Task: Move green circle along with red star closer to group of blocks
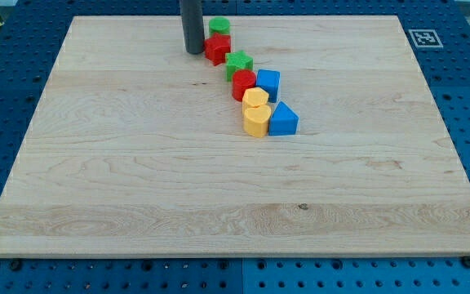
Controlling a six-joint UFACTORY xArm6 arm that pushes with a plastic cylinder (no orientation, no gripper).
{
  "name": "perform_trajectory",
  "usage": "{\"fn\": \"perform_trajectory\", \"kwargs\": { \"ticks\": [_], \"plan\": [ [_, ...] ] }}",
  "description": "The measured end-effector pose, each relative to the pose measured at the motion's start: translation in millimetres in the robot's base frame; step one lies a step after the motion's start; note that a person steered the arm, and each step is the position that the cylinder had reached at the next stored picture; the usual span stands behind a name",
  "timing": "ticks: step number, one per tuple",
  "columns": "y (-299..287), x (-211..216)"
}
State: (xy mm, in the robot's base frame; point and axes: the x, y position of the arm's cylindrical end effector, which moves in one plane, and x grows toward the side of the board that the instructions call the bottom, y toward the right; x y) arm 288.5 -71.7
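The green circle (219, 26) sits near the view's top, touching the red star (217, 48) just below it. My tip (194, 51) is at the red star's left side, touching or almost touching it. Below and right of the star runs a chain of blocks: a green star (238, 63), a red round block (244, 83), a blue cube-like block (268, 83), a yellow block (255, 100), a second yellow block (255, 120) and a blue triangle (283, 120). The red star nearly touches the green star.
The wooden board (137, 163) lies on a blue perforated table. A fiducial marker (423, 37) sits at the board's top right corner.
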Motion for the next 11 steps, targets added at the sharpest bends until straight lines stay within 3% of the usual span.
{"fn": "perform_trajectory", "kwargs": {
  "ticks": [4, 5, 6, 7, 11],
  "plan": [
    [27, 18],
    [-17, 2],
    [-60, -48],
    [-60, -82],
    [17, -65]
  ]
}}
